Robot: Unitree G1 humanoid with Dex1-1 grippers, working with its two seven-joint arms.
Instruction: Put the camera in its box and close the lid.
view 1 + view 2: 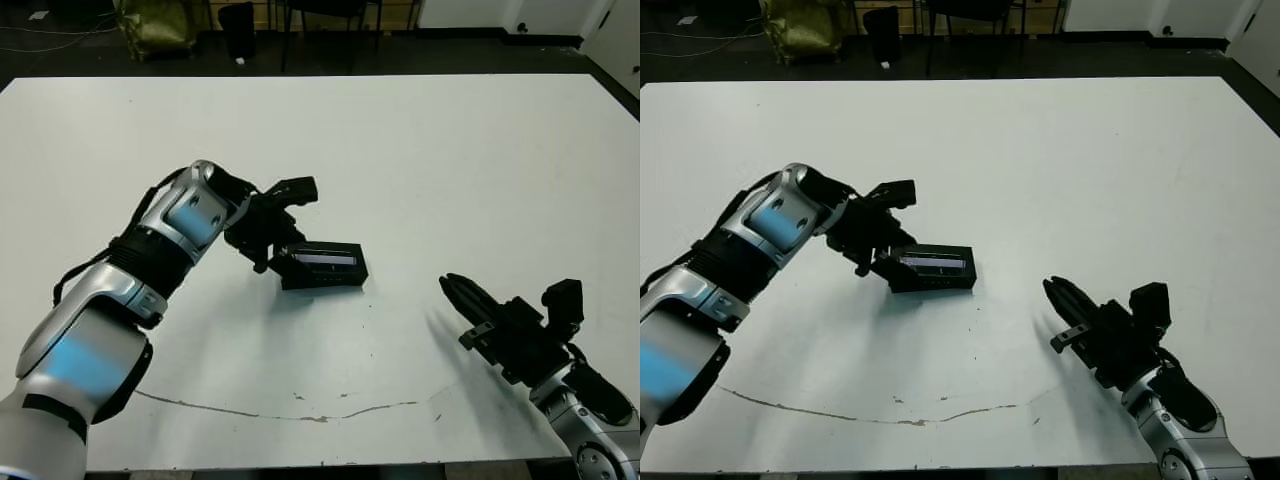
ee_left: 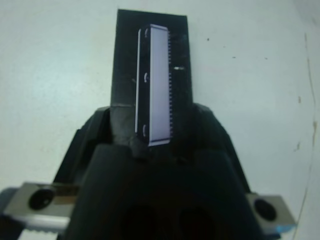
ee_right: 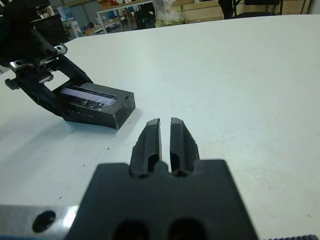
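The white desk (image 1: 420,150) carries one closed black package just left of centre: the lid (image 1: 322,262), glossy strip up, sits on the box, so neither the box's white inside nor the camera shows. The left end effector (image 1: 275,240) is at the lid's 9 o'clock end, fingers straddling that end and closed on it. The right end effector (image 1: 462,296) rests well apart at 5 o'clock, fingers nearly together and empty. To finish well, I judge the left should press the lid down evenly, check it is flush, then release without dragging the box.
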